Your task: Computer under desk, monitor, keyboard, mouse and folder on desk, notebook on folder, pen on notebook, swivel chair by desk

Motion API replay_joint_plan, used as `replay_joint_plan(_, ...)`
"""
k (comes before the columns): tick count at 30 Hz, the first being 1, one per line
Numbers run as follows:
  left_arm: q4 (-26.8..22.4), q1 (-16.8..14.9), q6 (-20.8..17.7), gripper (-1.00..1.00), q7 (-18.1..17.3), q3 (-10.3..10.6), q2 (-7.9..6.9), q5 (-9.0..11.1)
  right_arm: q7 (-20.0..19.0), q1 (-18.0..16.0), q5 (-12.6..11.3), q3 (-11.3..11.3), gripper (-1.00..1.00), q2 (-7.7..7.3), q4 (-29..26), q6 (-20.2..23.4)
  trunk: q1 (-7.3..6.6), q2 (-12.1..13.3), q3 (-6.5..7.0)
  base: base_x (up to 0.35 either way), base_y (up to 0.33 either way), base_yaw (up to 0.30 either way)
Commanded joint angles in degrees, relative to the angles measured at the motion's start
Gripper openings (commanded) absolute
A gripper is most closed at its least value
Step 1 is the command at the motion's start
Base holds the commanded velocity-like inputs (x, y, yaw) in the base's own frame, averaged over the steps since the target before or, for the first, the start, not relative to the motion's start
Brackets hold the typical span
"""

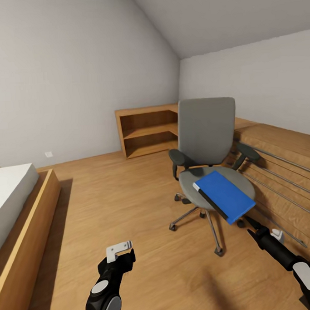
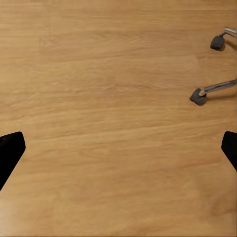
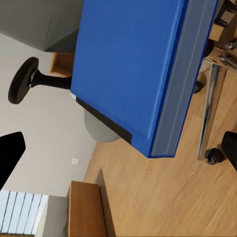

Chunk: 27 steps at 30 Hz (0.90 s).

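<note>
Lying diagonally on the swivel chair (image 1: 204,139) seat, the folder (image 1: 225,194) is nearest the right gripper (image 3: 121,153) — jaws spread, empty — long axis toward it.

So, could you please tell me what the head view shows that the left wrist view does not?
Head view alone: the blue folder lying on the swivel chair seat, overhanging its front edge, a wooden shelf unit, the bed and the right gripper near the folder. Left wrist view alone: the open left gripper's fingertips over bare floor. Both share the wood floor and the chair's chrome legs on casters.
</note>
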State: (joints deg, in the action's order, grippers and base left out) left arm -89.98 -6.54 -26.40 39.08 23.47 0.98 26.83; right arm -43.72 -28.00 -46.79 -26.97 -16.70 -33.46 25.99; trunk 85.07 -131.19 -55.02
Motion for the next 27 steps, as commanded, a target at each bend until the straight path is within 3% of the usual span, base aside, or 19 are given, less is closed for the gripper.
replay_joint_plan(1, -0.06, -0.05, -0.14, 1.0, 0.47, 0.07, -0.01, 0.42, -0.01, -0.04, -0.33, -0.13, 1.0, -0.01, 0.02, 0.44, 0.01, -0.02, -0.05, 0.19, 0.0, 0.0)
replay_joint_plan(12, -0.02, -0.05, -0.1, 1.0, 0.47, 0.08, -0.01, 0.33, 1.45, -0.04, -0.38, -0.58, 1.0, -0.23, 0.39, 0.37, 0.01, -0.02, -0.05, 0.162, 0.0, 0.0)
replay_joint_plan(16, -0.02, -0.05, -0.07, 1.0, 0.47, 0.08, -0.01, 0.33, 4.07, -0.04, -0.4, -2.64, 1.0, -0.45, 0.46, 0.43, 0.01, -0.02, -0.05, 0.031, 0.0, 0.0)
replay_joint_plan(19, 0.1, -0.05, -0.08, 1.0, 0.47, 0.08, -0.01, 0.33, 6.11, -0.04, -0.4, -5.69, 1.0, -0.51, 0.49, 0.46, 0.01, -0.02, -0.05, 0.01, 0.0, 0.0)
replay_joint_plan(27, 0.32, -0.05, -0.06, 1.0, 0.47, 0.08, -0.01, 0.33, 6.52, -0.04, -0.34, -6.3, 1.0, -0.45, 0.6, 0.47, 0.01, -0.02, -0.05, 0.001, 0.0, 0.0)
